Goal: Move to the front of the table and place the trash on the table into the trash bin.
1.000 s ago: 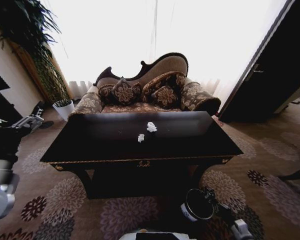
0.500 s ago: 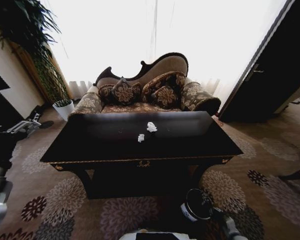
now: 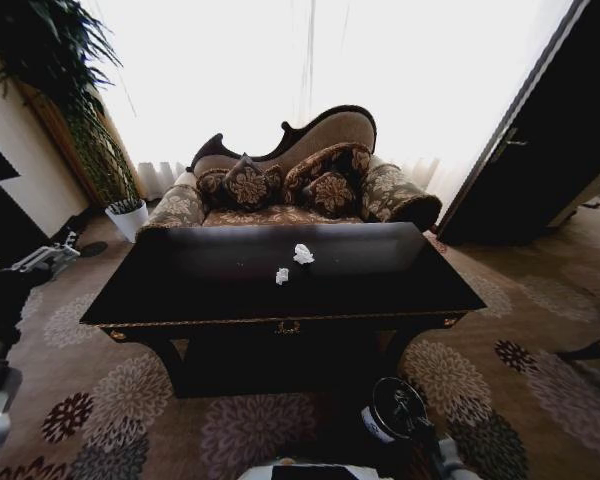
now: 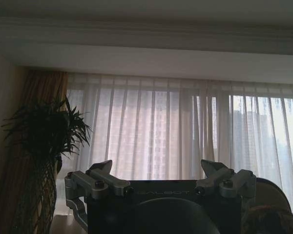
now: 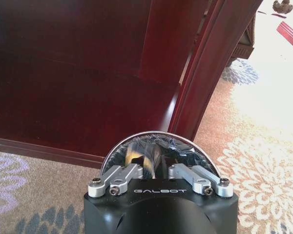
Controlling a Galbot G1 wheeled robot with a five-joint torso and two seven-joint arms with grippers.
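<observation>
Where table [image 3: 380,285] stands, sofa [image 3: 290,185] behind.

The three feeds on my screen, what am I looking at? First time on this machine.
This is a wheeled robot with two arms ending in grippers. The head view looks down from its head at the table, with a sofa behind it. Two white tissue lumps lie mid-table. The left wrist view rides on the left arm: the left gripper is open, empty, aimed at the curtains. The right wrist view rides on the right arm: the right gripper hangs over the trash bin on the carpet by the table's front. What lies inside the bin cannot be made out.
</observation>
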